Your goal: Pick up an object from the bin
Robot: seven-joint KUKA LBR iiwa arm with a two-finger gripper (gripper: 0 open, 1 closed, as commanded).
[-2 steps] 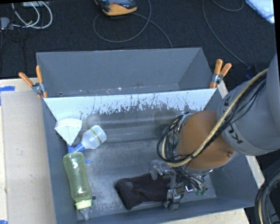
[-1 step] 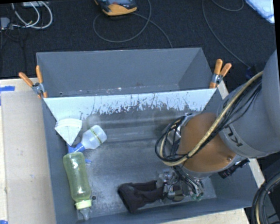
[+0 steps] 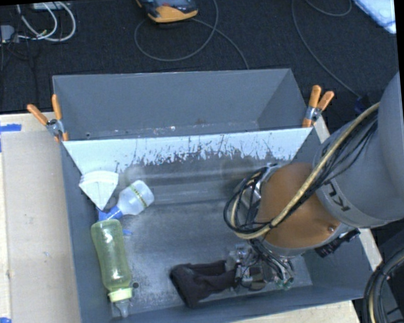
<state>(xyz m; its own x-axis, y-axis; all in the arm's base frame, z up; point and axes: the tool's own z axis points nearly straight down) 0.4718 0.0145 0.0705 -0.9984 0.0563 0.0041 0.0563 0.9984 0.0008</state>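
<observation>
The gripper (image 3: 257,272) sits low in the bin (image 3: 176,103), close to the floor near the front right corner. Its mechanism is seen from above, partly under the wrist, so whether it is open or closed cannot be told from this angle. The orange cover (image 3: 294,212) and the looped black cables (image 3: 244,206) on the wrist stand directly above it. This indicates a near-vertical approach from the right.

The gripper meets the right end of a black, limp, cloth-like item (image 3: 202,282). This item lies flat along the front wall and stretches leftward from the gripper. Contact appears likely. A secure hold cannot be confirmed, because the meeting point is shadowed. Judged from position alone, this item is the probable pick target, and the step in hand is the grasp at floor level. A soft item lying flat offers little height to grip, which would explain the low pose.

Further out, a yellow-green bottle (image 3: 112,260) lies on its side along the left wall, well apart from the gripper. Behind it, a small clear bottle (image 3: 131,198) with a blue cap lies next to a white cone-shaped piece (image 3: 100,187) at the back left. The middle of the floor between these things and the gripper holds nothing that would obstruct a vertical lift.

Caution: a limp item may slip out or drag along the front wall when raised.
</observation>
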